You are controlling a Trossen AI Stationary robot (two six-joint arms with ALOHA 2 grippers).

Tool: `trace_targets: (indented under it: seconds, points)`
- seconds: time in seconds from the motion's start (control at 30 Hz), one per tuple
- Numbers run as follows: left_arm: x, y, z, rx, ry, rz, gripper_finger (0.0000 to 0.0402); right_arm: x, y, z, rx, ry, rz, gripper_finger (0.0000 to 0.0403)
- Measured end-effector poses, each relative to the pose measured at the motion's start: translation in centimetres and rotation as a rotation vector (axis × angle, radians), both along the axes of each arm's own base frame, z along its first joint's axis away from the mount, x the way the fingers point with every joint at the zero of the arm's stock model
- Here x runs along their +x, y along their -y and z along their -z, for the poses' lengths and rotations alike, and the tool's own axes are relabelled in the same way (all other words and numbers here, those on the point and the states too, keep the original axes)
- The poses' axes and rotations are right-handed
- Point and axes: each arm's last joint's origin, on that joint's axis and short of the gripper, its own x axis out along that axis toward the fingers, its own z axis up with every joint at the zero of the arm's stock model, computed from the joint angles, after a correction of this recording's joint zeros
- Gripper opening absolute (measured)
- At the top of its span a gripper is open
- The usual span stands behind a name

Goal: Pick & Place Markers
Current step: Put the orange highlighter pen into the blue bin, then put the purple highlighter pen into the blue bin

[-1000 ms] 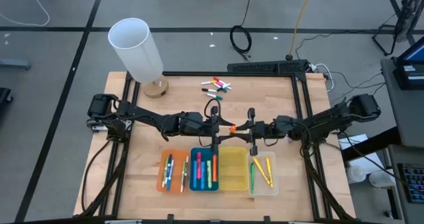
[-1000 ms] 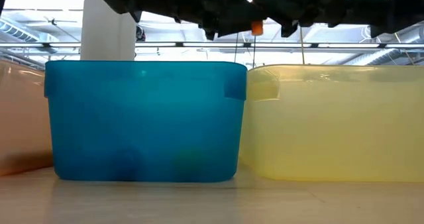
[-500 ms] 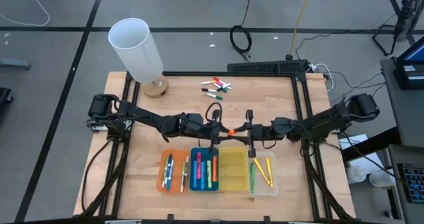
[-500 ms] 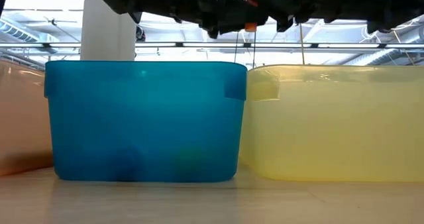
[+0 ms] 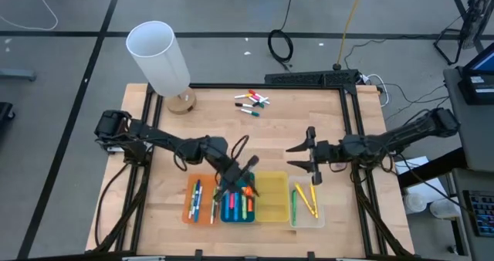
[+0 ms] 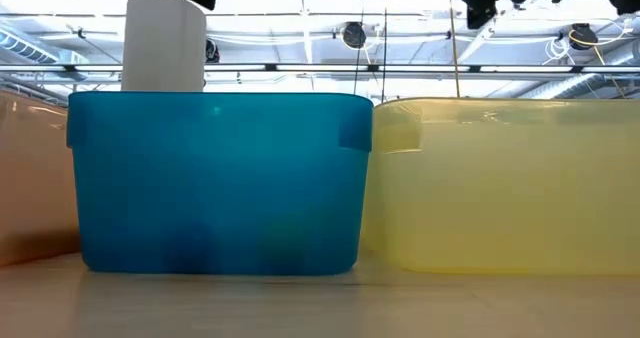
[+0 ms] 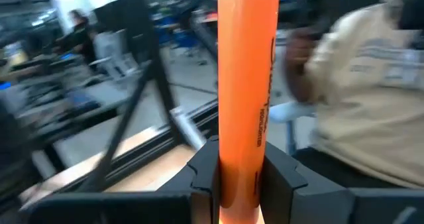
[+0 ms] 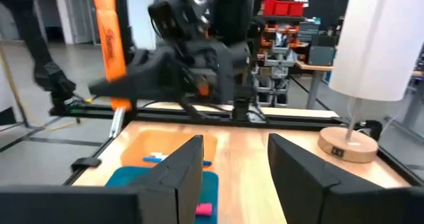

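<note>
Left gripper [image 5: 245, 177] sits over the blue tray [image 5: 225, 211], clamped on an orange marker [image 7: 246, 85] that stands upright between its fingers [image 7: 205, 171]. Right gripper [image 5: 302, 158] hangs above bare surface [image 5: 208, 114] near the yellow tray [image 5: 272, 185], fingers [image 8: 177, 168] spread apart and holding nothing. Sorted markers [image 5: 243, 201] lie in the blue tray; others rest in the orange tray [image 5: 187, 193] and the clear tray [image 5: 296, 222]. A loose cluster of markers [image 5: 252, 101] lies at the far edge, well apart from both arms. White lamp [image 5: 160, 58] stands at the far left corner.
</note>
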Motion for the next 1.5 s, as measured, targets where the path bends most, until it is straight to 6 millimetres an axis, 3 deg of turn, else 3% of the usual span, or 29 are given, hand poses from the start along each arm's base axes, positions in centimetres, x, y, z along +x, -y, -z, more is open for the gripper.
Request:
trace_targets:
  seconds: [0.23, 0.67, 0.9, 1.03, 1.23, 1.5]
  points:
    - [-0.1, 0.5, -0.1, 0.004, 0.022, 0.02, 0.0066, -1.0, 0.2, 0.9, 0.014, 0.048, -0.007, 0.0153]
    - [-0.1, 0.5, 0.1, -0.013, -0.022, 0.02, 0.0066, -1.1, 0.2, 0.9, 0.014, 0.074, -0.007, 0.015]
    - [-1.6, -0.3, 3.1, 0.098, -0.483, -0.217, 0.0066, -1.1, 0.2, 1.0, 0.012, 0.068, -0.007, 0.015]
    - [-2.3, -0.1, 5.9, 0.143, -0.73, -0.276, 0.0067, -1.1, 0.2, 1.0, 0.011, 0.066, -0.007, 0.015]
    - [-2.9, 0.6, 7.9, 0.183, -0.895, -0.359, 0.0146, -1.1, 0.2, 0.9, 0.014, 0.074, -0.007, 0.015]
    - [-2.6, 0.0, 7.7, 0.146, -0.894, -0.382, 0.0229, -1.1, 0.2, 1.0, 0.012, 0.068, -0.007, 0.015]
